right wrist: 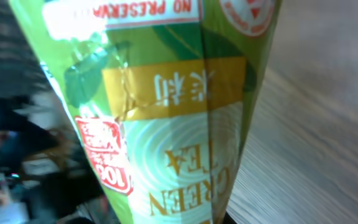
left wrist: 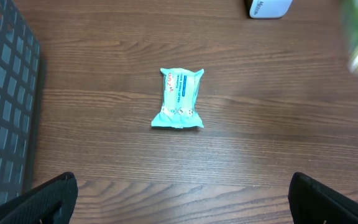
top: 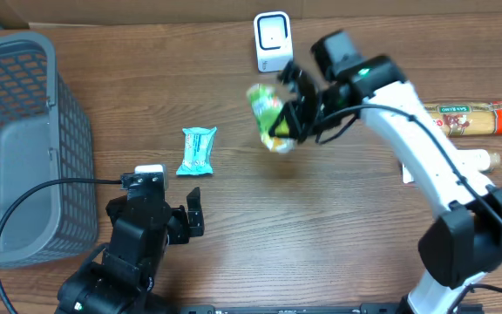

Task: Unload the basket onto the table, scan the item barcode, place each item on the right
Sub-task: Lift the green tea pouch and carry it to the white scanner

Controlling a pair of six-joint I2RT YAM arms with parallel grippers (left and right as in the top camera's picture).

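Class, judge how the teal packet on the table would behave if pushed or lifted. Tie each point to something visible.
The teal packet lies flat, so a push would probably slide it over the table, not roll it. Its crimped, wrinkled wrapper suggests it is soft and light, likely to bend under a pinch.

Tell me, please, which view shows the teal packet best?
The left wrist view: the teal packet lies whole, centred and unobstructed. Overhead shows it whole but small. The right wrist view shows none of it, only the green tea bag.
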